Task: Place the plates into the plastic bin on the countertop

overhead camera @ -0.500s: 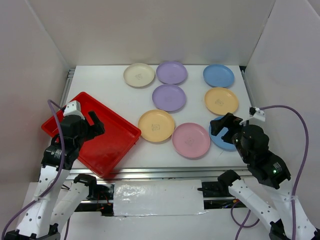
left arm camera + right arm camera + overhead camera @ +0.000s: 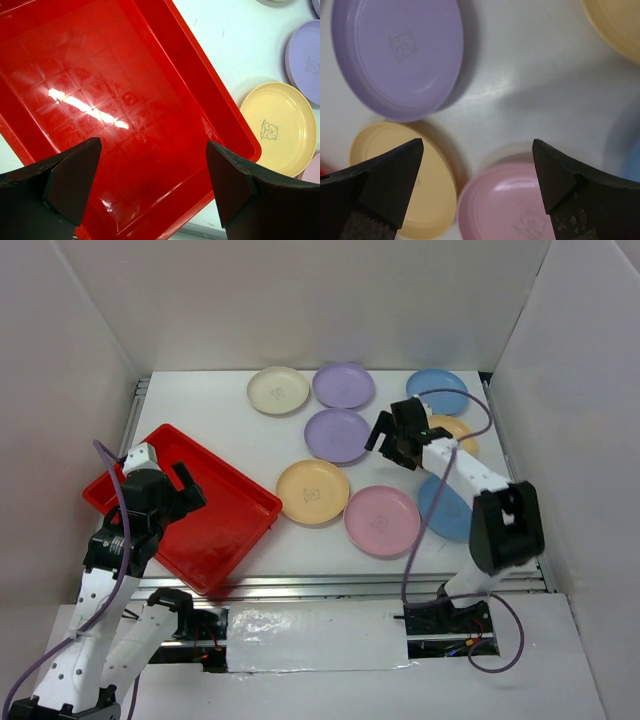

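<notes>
The red plastic bin [image 2: 215, 530] lies at the left of the white countertop [image 2: 200, 400] with nothing in it. My left gripper [image 2: 190, 490] hangs open and empty over the bin [image 2: 125, 90]. Several plates lie on the countertop: cream [image 2: 278, 390], two purple [image 2: 343, 385] [image 2: 335, 435], two blue [image 2: 437, 392] [image 2: 450, 515], yellow [image 2: 313, 492], pink [image 2: 382, 520], and an orange one [image 2: 460, 430] partly hidden by my right arm. My right gripper [image 2: 392, 432] is open and empty above bare table [image 2: 520, 90], between the purple [image 2: 395, 55], yellow [image 2: 437, 185] and pink [image 2: 505, 205] plates.
White walls close in the countertop on three sides. A metal rail [image 2: 350, 583] runs along the near edge. The bin's near corner reaches over that rail. The yellow plate [image 2: 277, 127] lies just right of the bin's rim.
My right arm has swung forward and left, from over the near blue plate to beside the middle purple plate. The left arm has barely moved.
</notes>
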`<action>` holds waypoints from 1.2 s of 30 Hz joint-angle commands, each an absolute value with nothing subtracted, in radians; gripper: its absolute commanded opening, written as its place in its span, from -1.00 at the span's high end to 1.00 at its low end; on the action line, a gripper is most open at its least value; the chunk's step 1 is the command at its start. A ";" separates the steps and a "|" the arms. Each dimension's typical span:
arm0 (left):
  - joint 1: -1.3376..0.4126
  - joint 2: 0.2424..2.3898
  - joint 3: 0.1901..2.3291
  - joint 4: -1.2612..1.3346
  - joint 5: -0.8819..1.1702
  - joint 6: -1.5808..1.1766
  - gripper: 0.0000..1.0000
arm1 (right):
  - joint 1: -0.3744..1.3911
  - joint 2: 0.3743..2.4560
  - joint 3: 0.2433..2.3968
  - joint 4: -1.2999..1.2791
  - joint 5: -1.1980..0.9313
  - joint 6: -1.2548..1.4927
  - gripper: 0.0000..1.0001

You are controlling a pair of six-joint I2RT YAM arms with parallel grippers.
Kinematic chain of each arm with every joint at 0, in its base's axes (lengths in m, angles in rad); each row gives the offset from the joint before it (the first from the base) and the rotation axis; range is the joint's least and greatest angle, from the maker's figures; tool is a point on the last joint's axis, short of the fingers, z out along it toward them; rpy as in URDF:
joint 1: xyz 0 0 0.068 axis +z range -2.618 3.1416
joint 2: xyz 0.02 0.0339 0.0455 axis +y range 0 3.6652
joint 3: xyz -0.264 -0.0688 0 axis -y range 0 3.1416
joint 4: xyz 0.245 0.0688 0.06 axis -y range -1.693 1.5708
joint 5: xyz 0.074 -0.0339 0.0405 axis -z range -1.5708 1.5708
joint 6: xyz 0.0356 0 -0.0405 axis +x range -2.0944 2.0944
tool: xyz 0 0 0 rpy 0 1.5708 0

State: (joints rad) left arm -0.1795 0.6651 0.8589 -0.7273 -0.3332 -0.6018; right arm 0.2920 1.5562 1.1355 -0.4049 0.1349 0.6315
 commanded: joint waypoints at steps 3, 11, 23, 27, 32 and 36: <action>-0.178 0.663 0.893 -0.706 -0.338 -0.603 -0.99 | 0.235 1.863 1.430 -0.336 -0.023 0.655 -0.85; -0.178 0.670 0.885 -0.683 -0.287 -0.577 -0.99 | 0.196 2.135 1.670 -0.500 -0.017 0.658 -0.34; -0.178 0.664 0.881 -0.677 -0.272 -0.572 -0.99 | 0.195 2.209 1.761 -0.562 -0.044 0.650 0.26; -0.179 0.675 0.882 -0.678 -0.270 -0.572 -0.99 | 0.195 2.184 1.743 -0.540 -0.043 0.666 0.69; -0.178 0.680 0.882 -0.675 -0.262 -0.569 -0.99 | 0.192 2.149 1.749 -0.549 -0.038 0.670 1.00; -0.178 0.680 0.881 -0.672 -0.253 -0.571 -0.99 | 0.189 2.088 1.750 -0.564 -0.026 0.670 1.00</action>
